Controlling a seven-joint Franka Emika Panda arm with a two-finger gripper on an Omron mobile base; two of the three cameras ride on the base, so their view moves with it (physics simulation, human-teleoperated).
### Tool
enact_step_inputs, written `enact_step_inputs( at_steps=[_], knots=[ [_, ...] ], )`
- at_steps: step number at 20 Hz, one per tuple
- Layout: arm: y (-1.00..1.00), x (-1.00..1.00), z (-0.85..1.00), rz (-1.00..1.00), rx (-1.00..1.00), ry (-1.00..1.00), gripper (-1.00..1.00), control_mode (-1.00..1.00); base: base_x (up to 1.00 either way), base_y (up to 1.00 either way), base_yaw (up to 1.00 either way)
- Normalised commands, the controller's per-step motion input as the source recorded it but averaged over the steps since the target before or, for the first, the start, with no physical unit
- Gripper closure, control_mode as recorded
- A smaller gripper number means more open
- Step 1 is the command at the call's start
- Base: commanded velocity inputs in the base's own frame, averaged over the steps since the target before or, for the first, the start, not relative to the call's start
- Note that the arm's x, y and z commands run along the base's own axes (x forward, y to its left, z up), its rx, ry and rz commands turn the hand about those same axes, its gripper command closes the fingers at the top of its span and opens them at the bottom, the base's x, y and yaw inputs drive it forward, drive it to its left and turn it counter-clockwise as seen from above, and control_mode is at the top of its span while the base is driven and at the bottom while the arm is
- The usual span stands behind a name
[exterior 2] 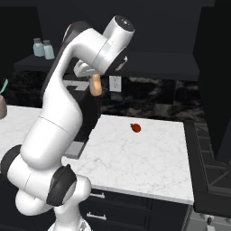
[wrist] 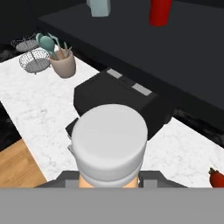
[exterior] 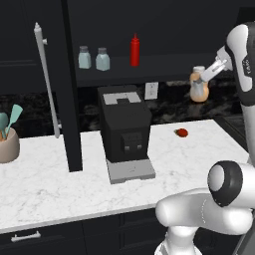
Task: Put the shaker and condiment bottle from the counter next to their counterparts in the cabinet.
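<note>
My gripper point(exterior: 205, 74) is shut on the neck of the condiment bottle point(exterior: 199, 89), a squat orange-tan bottle with a pale cap. It hangs in the air above the counter point(exterior: 50, 184), in front of the cabinet shelf point(exterior: 159, 69) and slightly below it. On that shelf two alike pale blue-green shakers point(exterior: 84, 57) point(exterior: 102, 59) stand side by side, and the red squeeze bottle point(exterior: 135, 51) is to their right. In the hand view the bottle's cap point(wrist: 110, 142) sits close to the camera, with the red bottle point(wrist: 159, 11) and one shaker point(wrist: 99, 6) at the top.
A black coffee machine point(exterior: 124, 132) stands on the counter under the shelf. The open cabinet door with its bar handle point(exterior: 46, 79) juts out at the left. A beige utensil holder point(exterior: 7, 144) is far left, and a small red fruit point(exterior: 182, 132) lies to the right.
</note>
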Motion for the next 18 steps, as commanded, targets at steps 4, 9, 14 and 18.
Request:
enact_step_inputs(
  at_steps=[4, 9, 14, 18],
  knots=[
    [0.14, 0.0, 0.23, 0.0, 0.0, 0.01, 1.0, -1.0, 0.0, 0.0, 0.0],
    [0.1, 0.0, 0.28, 0.0, 0.0, 0.0, 1.0, -1.0, 0.0, 0.0, 0.0],
    [0.08, 0.0, 0.23, -0.02, 0.0, 0.0, 1.0, -1.0, 0.0, 0.0, 0.0],
    [0.07, 0.0, 0.2, -0.03, 0.0, -0.03, 1.0, -1.0, 0.0, 0.0, 0.0]
  ],
)
